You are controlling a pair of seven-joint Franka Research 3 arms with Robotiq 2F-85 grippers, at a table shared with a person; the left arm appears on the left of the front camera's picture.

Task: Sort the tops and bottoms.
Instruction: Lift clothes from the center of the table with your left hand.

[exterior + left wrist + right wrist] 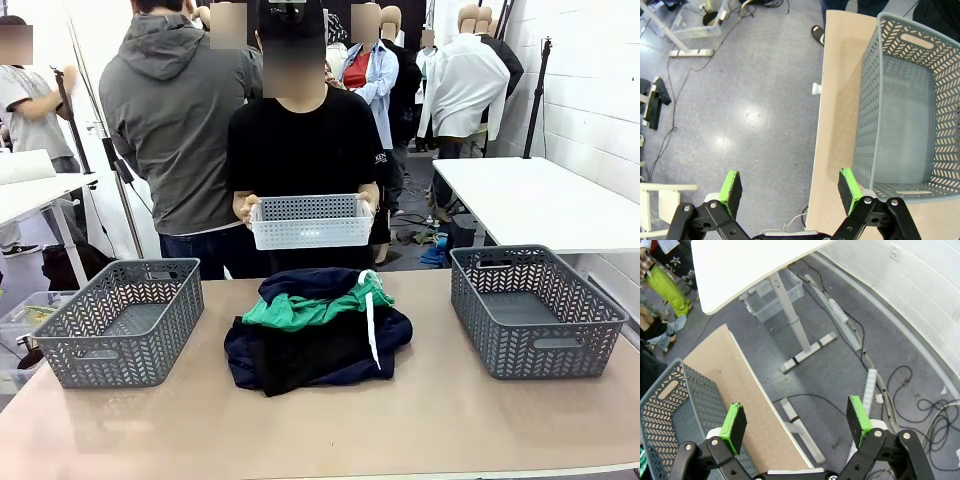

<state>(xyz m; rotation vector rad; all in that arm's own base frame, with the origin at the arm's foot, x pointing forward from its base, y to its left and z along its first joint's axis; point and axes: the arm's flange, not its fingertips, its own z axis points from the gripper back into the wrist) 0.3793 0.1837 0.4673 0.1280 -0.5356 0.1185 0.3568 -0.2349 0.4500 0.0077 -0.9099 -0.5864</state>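
A heap of clothes lies at the middle of the table. The bottoms (300, 308), bright green with a white drawstring (371, 320), sit on top of dark navy and black garments (310, 355). My left gripper (790, 190) hangs open over the table's edge and the floor, beside the left grey basket (940, 125). My right gripper (797, 422) is open too, above the floor past the table's right edge, with the right grey basket (670, 410) at its left. Nothing is between either pair of fingers.
Two empty grey lattice baskets (120, 320) (535, 310) stand left and right of the heap. A person across the table holds a small pale basket (312, 220) with both hands. Cables and a white table's legs (795, 340) are on the floor.
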